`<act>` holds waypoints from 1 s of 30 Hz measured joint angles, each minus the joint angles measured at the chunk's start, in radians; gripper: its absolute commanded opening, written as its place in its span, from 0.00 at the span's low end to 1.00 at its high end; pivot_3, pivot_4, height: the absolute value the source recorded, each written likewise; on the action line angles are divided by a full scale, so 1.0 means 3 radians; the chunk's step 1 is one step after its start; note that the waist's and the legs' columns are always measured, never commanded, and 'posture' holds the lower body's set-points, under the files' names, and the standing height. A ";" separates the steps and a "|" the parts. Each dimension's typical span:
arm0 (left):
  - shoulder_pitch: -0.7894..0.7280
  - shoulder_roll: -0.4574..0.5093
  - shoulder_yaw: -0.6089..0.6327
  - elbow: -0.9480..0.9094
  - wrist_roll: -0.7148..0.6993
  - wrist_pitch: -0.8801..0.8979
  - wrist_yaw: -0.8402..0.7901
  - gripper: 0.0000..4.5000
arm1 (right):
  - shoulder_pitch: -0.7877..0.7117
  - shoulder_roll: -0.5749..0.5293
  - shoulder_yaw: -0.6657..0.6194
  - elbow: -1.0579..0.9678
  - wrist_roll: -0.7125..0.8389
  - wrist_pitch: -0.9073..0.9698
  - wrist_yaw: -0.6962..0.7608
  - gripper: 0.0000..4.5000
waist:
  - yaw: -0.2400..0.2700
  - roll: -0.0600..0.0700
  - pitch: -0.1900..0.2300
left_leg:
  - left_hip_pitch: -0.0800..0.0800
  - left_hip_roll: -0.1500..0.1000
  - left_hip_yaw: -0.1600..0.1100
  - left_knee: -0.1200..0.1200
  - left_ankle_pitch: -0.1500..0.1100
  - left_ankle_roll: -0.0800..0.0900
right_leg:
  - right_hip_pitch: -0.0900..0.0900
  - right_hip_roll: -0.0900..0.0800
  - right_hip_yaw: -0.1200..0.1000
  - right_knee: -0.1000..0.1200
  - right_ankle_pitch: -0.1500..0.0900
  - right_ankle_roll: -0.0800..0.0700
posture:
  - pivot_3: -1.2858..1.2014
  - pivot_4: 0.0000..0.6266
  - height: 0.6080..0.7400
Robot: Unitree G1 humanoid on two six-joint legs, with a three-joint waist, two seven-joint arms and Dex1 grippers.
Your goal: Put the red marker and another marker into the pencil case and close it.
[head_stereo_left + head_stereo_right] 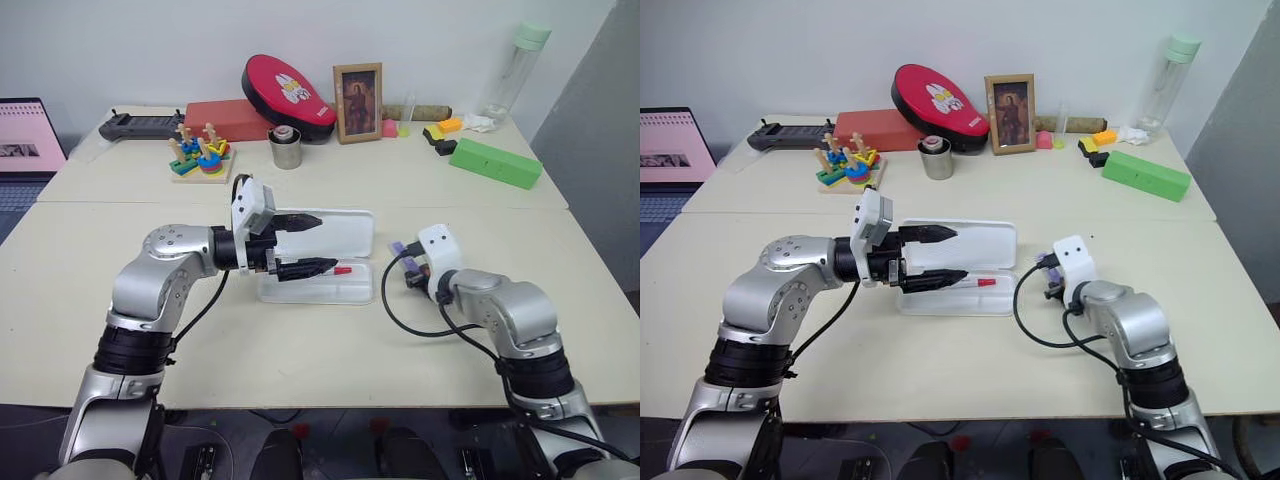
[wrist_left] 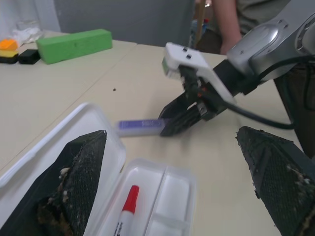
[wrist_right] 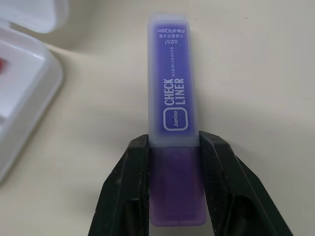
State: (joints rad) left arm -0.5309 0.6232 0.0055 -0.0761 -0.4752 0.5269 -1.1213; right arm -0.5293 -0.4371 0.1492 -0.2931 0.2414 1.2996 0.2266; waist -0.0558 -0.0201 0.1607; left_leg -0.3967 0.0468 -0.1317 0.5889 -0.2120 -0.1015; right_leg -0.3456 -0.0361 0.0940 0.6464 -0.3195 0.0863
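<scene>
Your right gripper (image 3: 170, 189) has its fingers pressed on the purple marker (image 3: 172, 88) in the right wrist view, the marker flat on the table (image 3: 256, 73) beside the pencil case (image 3: 22, 93). In the left wrist view your left gripper (image 2: 182, 191) gapes wide over the open case, red marker (image 2: 127, 209) already inside. From the head, the purple marker and the lid remain; the green block (image 1: 495, 163) sits clear at the far right corner.

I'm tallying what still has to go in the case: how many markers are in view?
2. The red marker lies in the open pencil case; the purple marker lies on the table beside it, between the right pincer's fingers.
</scene>
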 measured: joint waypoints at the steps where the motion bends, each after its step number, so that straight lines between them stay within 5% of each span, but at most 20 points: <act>1: 0.0089 0.0056 0.0062 -0.0054 -0.0027 0.0039 0.0032 1.00 | -0.0033 -0.0189 0.0022 -0.0065 0.0050 -0.0001 0.0152 0.24 | -0.0003 0.0000 0.0000 | 0.0000 0.0000 0.0000 -0.0001 0.0000 0.0000 | 0.0000 0.0000 0.0000 0.0000 0.0000 0.0000 | 0.52 0.24 1.00; 6: 0.0960 0.0353 0.0498 -0.0517 -0.0120 0.0151 0.0181 1.00 | -0.0172 -0.1392 0.0383 -0.0372 0.0200 -0.0529 0.1317 0.24 | -0.0023 0.0002 0.0001 | 0.0003 0.0001 0.0006 -0.0008 -0.0005 0.0006 | -0.0001 -0.0001 0.0006 -0.0010 -0.0002 -0.0003 | 0.52 0.24 1.00; 8: 0.1291 0.0417 0.0686 -0.0562 -0.0125 0.0192 0.0229 1.00 | -0.0238 -0.1580 0.0486 -0.0359 0.0185 -0.0818 0.1673 0.24 | -0.0022 -0.0003 0.0000 | 0.0004 0.0003 0.0003 -0.0007 -0.0006 0.0007 | -0.0004 0.0000 0.0002 -0.0007 -0.0004 -0.0004 | 0.52 0.24 1.00; 12: 0.1604 0.0489 0.1012 -0.0803 -0.0258 0.0201 0.0284 1.00 | -0.0425 -0.1438 0.0791 -0.0311 0.0186 -0.1189 0.2109 0.24 | -0.0009 -0.0005 0.0001 | 0.0004 0.0003 0.0008 -0.0001 -0.0004 0.0005 | -0.0004 -0.0001 0.0006 -0.0009 -0.0002 0.0003 | 0.52 0.24 1.00; 20: 0.2285 0.0597 0.1591 -0.1004 -0.0380 0.0261 0.0363 1.00 | -0.1186 -0.0373 0.1455 0.0224 -0.0071 -0.1454 0.2280 0.24 | 0.0007 -0.0001 0.0004 | 0.0010 0.0006 0.0010 0.0001 -0.0004 0.0004 | -0.0019 0.0000 0.0006 -0.0001 0.0000 0.0002 | 0.52 0.24 1.00; 30: 0.2433 0.0592 0.1693 -0.1184 -0.0503 0.0284 0.0523 1.00 | -0.1421 0.0184 0.1772 0.1019 -0.0479 -0.1736 0.2308 0.24 | 0.0046 -0.0004 0.0002 | 0.0006 0.0004 0.0010 -0.0003 -0.0006 0.0001 | -0.0025 -0.0002 0.0004 0.0001 -0.0001 -0.0002 | 0.52 0.24 1.00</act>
State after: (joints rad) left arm 0.1990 0.8007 0.5133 -0.4313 -0.6262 0.6120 -0.9643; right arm -0.9554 -0.3819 0.6808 0.0125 0.0977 0.7788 0.9190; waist -0.0420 -0.0214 0.1612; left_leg -0.3950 0.0481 -0.1287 0.5879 -0.2138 -0.1013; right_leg -0.3531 -0.0366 0.0952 0.6468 -0.3197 0.0857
